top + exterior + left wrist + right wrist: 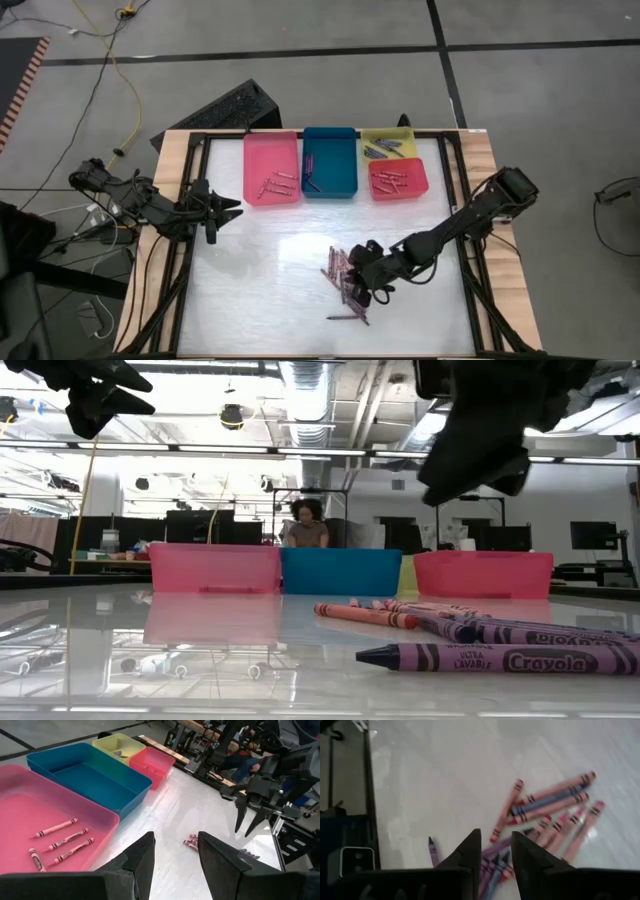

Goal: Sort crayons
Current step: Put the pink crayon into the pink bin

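The right gripper point(352, 277) hangs over the loose pile of crayons point(345, 275) on the white tabletop point(260, 280), its jaws narrowly parted and holding nothing. The left gripper point(232, 210) waits in front of the pink tray point(271, 140), jaws slightly apart, empty. More crayons lie in the trays.

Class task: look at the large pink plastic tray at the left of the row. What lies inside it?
Several pink crayons lie loose on the floor of the large pink plastic tray. From table height its wall hides them.
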Controlling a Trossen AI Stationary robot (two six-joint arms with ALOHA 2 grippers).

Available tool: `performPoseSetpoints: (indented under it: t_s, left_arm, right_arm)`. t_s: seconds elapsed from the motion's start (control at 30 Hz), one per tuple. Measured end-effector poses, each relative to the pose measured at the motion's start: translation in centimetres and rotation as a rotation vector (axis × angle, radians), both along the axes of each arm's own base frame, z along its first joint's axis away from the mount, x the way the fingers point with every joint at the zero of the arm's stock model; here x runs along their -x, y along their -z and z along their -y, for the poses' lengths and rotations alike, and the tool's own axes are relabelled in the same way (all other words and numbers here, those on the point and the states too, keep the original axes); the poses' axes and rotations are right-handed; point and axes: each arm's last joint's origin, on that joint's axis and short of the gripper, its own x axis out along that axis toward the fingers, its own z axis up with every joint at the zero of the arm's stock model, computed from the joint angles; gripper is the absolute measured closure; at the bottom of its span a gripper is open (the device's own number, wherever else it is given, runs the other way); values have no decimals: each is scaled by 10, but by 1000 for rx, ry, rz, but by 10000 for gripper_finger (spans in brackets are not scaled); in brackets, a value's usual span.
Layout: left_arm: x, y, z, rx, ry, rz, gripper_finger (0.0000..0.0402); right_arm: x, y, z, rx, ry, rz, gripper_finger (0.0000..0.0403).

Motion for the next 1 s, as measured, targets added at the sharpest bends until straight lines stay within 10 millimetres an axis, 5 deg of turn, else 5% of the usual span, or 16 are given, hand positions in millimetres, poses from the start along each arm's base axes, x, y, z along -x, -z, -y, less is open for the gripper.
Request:
performPoseSetpoints:
  t_s: [0.5,1.0]
  left_arm:
    - [-4,2,2,-4,-1,-20,262]
    - [-4,2,2,-11,0,-21,262]
  right_arm:
    - [9,10,-3,-10,56,-105,301]
    - [17,21,5,182,175,-171,301]
